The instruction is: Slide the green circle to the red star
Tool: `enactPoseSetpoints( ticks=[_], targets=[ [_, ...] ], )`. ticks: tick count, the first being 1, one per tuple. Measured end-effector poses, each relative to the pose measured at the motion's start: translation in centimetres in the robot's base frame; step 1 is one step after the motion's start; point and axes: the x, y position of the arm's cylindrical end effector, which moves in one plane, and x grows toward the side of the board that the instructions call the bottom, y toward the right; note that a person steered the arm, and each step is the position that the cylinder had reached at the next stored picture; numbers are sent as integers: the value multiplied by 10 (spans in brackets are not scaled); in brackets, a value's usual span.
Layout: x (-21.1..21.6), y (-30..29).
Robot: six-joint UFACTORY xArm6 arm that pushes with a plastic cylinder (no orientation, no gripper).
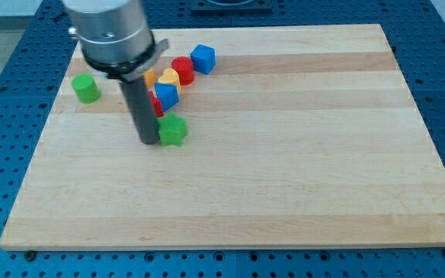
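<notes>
The green circle [86, 88] stands near the board's upper left, apart from the other blocks. A red block [156, 106], mostly hidden behind the rod so its shape is unclear, sits between a blue block [166, 95] and a green star-like block [173, 130]. My tip [147, 143] rests on the board just left of the green star-like block, touching or almost touching it. It is to the lower right of the green circle.
A cluster lies at the view's upper middle: a red round block [182, 68], a blue cube [203, 57], a yellow block [169, 77] and an orange block [150, 77]. The wooden board [284, 170] sits on a blue perforated table.
</notes>
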Motion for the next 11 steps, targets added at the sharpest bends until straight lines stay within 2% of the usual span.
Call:
enactPoseSetpoints(
  ticks=[1, 2, 3, 4, 5, 6, 8, 9, 10, 11],
  targets=[
    [1, 21],
    [22, -29],
    [22, -110],
    [-20, -180],
    [-28, -189],
    [-55, -189],
    [-153, -190],
    [-162, -158],
    [-150, -121],
    [-118, -112]
  ],
)
